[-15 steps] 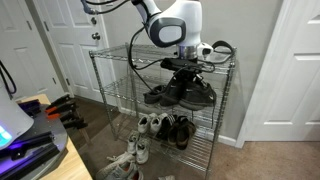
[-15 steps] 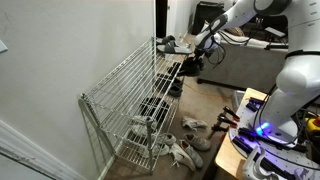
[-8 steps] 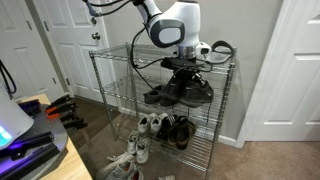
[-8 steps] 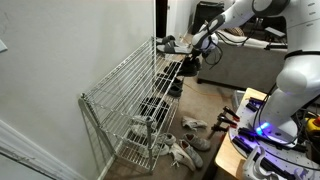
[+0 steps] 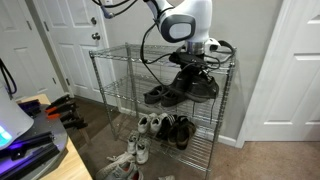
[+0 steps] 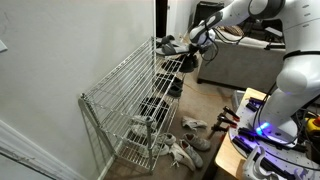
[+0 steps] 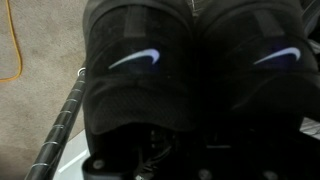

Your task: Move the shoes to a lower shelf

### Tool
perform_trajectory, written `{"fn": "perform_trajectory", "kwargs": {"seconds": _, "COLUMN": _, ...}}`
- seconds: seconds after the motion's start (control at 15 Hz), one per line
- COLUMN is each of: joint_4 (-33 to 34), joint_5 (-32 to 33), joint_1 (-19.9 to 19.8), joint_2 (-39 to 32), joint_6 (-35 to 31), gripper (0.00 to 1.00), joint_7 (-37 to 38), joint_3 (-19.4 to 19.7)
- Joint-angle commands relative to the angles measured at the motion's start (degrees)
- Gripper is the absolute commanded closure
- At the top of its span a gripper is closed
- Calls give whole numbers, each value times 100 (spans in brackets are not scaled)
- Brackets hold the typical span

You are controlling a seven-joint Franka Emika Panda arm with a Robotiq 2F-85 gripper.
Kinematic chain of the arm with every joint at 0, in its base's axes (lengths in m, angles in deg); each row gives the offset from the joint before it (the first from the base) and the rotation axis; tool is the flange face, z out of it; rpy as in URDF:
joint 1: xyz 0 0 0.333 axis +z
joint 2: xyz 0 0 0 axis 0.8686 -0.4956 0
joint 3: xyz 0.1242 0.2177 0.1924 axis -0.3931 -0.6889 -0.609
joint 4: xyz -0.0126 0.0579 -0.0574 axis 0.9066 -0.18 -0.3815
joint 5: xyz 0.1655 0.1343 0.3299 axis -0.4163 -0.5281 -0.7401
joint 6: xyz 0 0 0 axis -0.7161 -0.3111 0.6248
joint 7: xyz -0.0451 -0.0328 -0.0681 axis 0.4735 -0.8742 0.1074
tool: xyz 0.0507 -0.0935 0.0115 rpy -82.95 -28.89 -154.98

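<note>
Your end effector [image 5: 192, 68] is clamped on the pair of black low-top lace-up shoes [image 5: 200, 85], which hangs tilted at the front of the three-tier silver wire rack [image 5: 100, 75], just above the middle chrome wire-grid tier [image 5: 125, 100]. Other dark footwear [image 5: 155, 95] lies on that tier beside them. In your wrist view the shoes [image 7: 150, 70] sit side by side, white swoosh marks showing, and hide the fingers. A chrome rack post [image 7: 62, 125] runs along their left.
</note>
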Motion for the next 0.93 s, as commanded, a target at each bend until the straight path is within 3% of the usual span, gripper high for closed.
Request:
{"fn": "perform_trajectory", "kwargs": {"seconds": 0.0, "joint_4": 417, "joint_5": -317, "joint_1": -25, "joint_2": -114, "joint_6": 283, "gripper": 96, "joint_7": 70, "joint_3": -29}}
{"fn": "perform_trajectory", "kwargs": {"seconds": 0.53, "joint_4": 525, "joint_5": -208, "joint_1": 75, "joint_2": -359, "joint_6": 229, "gripper": 96, "joint_7": 110, "joint_3": 148}}
{"fn": "perform_trajectory", "kwargs": {"seconds": 0.6, "joint_4": 368, "joint_5": -155, "joint_1": 59, "joint_2": -339, "joint_6": 214, "gripper": 83, "joint_7": -16, "joint_3": 150}}
{"fn": "perform_trajectory", "kwargs": {"seconds": 0.87, "joint_4": 369, "joint_5": -155, "joint_1": 62, "joint_2": -339, "joint_6": 214, "gripper": 83, "joint_7": -16, "joint_3": 154}}
